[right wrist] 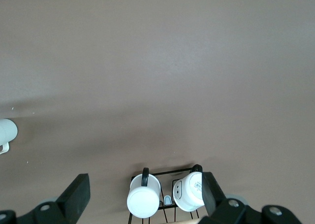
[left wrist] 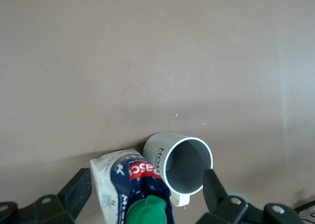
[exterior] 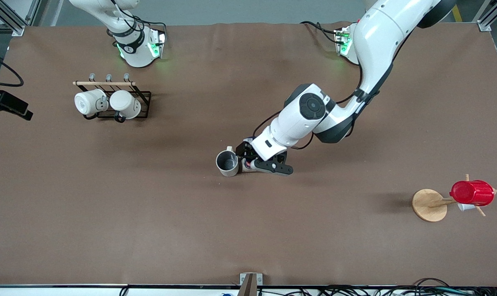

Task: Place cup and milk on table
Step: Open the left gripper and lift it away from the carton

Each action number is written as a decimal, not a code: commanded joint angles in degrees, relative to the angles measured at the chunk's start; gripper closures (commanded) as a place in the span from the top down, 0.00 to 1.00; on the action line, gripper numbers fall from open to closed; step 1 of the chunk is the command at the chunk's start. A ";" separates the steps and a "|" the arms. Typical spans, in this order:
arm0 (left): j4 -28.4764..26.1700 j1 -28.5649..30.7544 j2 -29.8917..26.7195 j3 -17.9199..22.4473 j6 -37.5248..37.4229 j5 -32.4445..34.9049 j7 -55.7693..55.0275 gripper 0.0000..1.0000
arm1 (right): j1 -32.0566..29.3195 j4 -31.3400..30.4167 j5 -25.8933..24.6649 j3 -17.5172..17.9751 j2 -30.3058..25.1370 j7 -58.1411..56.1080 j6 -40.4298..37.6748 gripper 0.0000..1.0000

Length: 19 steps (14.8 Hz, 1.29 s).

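Note:
The cup (exterior: 227,163) stands upright on the brown table (exterior: 149,213), near its middle, grey inside showing. The milk (exterior: 247,165) stands right beside it, toward the left arm's end, touching it. In the left wrist view the milk (left wrist: 120,177) shows its green cap and red logo, with the cup (left wrist: 184,165) against it. My left gripper (exterior: 251,163) is low over the milk, open, its fingers (left wrist: 78,189) spread around the carton and part of the cup. My right gripper (right wrist: 145,194) is open and empty, high over the mug rack; the arm waits.
A black wire rack (exterior: 143,96) holding two white mugs (exterior: 108,102) stands near the right arm's base. A wooden mug tree (exterior: 429,204) carrying a red ribbed cup (exterior: 472,192) stands at the left arm's end, nearer to the front camera.

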 commanded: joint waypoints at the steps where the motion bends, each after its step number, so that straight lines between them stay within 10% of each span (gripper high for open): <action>1: -1.42 0.99 -6.67 0.92 -8.70 1.48 -0.86 1.00 | -0.76 -1.08 0.86 0.39 -0.90 -0.23 0.15 1.00; 7: -2.29 0.55 -19.33 9.44 -28.06 1.49 14.32 1.00 | -0.76 -1.08 0.86 0.39 -0.82 -0.23 0.15 1.00; 19: -8.60 1.08 -38.75 30.01 -38.71 -4.93 28.56 1.00 | -0.76 -1.08 0.86 0.39 -0.82 -0.23 0.24 1.00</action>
